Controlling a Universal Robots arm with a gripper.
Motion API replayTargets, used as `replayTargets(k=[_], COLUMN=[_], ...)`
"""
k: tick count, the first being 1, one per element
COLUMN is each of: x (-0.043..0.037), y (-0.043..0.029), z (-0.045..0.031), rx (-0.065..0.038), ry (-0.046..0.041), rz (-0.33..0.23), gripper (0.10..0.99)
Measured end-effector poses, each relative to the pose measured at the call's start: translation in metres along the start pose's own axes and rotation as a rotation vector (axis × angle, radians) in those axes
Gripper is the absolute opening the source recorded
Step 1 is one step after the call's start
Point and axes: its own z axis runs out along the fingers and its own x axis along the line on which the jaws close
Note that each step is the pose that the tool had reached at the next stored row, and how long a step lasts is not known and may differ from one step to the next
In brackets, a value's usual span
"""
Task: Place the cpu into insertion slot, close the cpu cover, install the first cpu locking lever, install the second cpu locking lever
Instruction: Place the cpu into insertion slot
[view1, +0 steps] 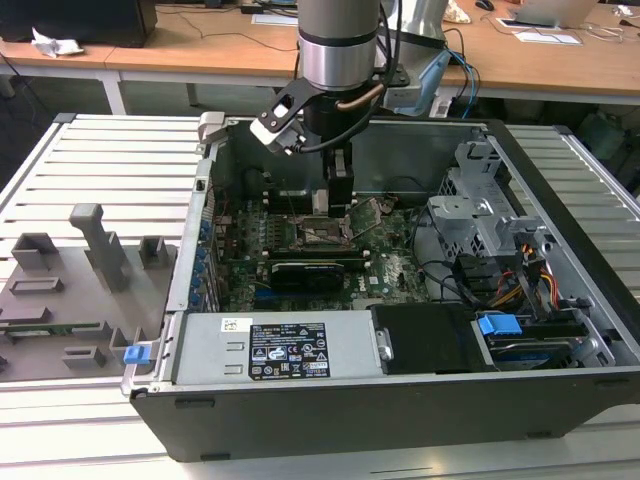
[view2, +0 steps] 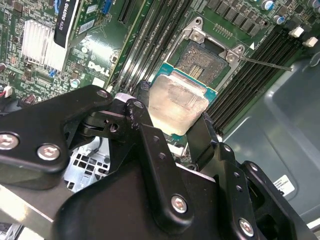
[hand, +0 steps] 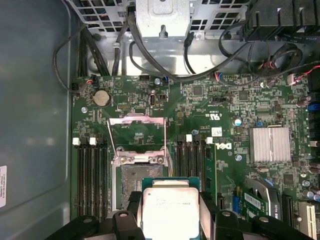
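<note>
Inside the open computer case (view1: 400, 415), toward twelve o'clock on the motherboard (view1: 392, 272) in the exterior view: I see the gripper (view1: 338, 200) hanging low over the socket area.
Tool: the gripper (view2: 176, 114) is clamped on the cpu (view2: 177, 102) by two opposite edges, one black finger (view2: 202, 134) on each side.
Cpu: held flat with its silvery top up (hand: 170, 210), beside and partly over the socket (hand: 131, 181).
Hard to tell: I cannot say whether the cpu touches the socket or sits just above it.
Hidden: the cpu blocks one corner of the socket in both wrist views, and the gripper's links (view2: 150, 150) hide the board below them.
Cpu cover: the frame (hand: 136, 121) stands swung open at the socket's right edge in the exterior view.
Lever: a thin metal rod (view2: 265, 63) juts out past the socket; its end is in view.
Around: a black graphics card (view1: 310, 272) lies at six o'clock from the gripper in the exterior view, with the power supply (view1: 285, 350) beyond it.
Outside the case: grey fixtures (view1: 70, 280) sit at nine o'clock, the exterior view's left.
</note>
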Motion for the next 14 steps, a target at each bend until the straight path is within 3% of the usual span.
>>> replayTargets(k=[14], x=[-0.0002], y=[-0.0007], z=[0.009], rx=[0.006], ry=[-0.0002], rz=[0.0], gripper=[0.541])
